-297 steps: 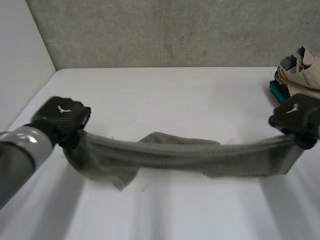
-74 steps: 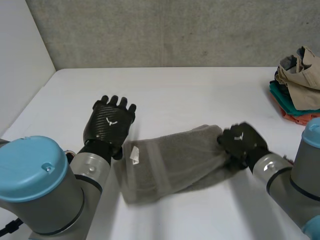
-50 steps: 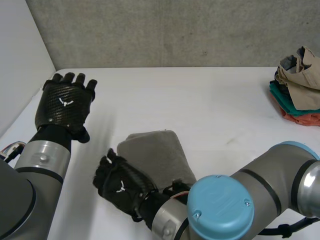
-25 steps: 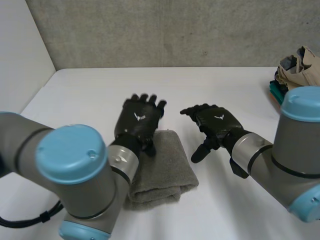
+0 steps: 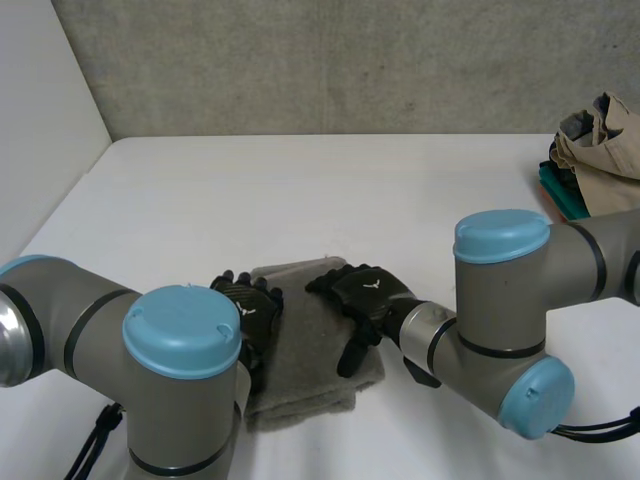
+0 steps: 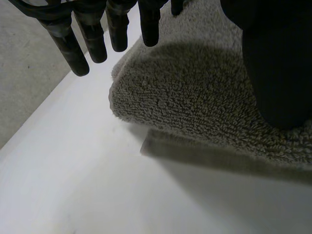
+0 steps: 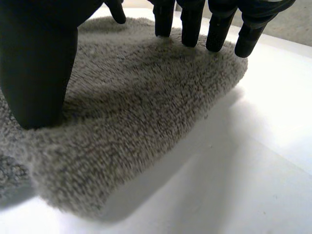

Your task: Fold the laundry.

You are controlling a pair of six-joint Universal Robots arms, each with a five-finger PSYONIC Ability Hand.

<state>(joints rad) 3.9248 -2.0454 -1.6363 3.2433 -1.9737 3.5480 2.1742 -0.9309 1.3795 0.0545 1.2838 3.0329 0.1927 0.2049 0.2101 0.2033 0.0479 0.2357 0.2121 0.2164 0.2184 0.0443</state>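
**Layout.** A folded grey towel (image 5: 312, 350) lies on the white table (image 5: 350, 200) with both hands on it. The left hand (image 5: 250, 312) rests on the towel's left edge. The right hand (image 5: 365, 292) rests on its right half, toward the far end. Neither hand grips: the fingers of each are straight and slightly spread, laid against the cloth. A pile of clothes (image 5: 598, 160) sits well apart from the towel, far off to its right.

**Step in hand (judged).** The towel appears already folded into a compact rectangle, and the hands seem to be pressing it flat. The next move calls for lifting both hands straight off so that the layers do not slide. After that, the towel can be set aside or a fresh piece taken from the pile.

**Differences between views.**
- **Head view:** gives the overall arrangement, but the left hand and arm cover part of the towel's left edge.
- **Left wrist view:** shows the thumb (image 6: 278, 63) sunk into the nap and the fingers (image 6: 68, 44) reaching over the towel's rounded corner. A thin strip of a lower layer peeks out beneath the upper fold.
- **Right wrist view:** shows the fingertips (image 7: 190, 27) touching the towel just beside its rounded fold, with the thumb (image 7: 39, 68) pressed down behind them.
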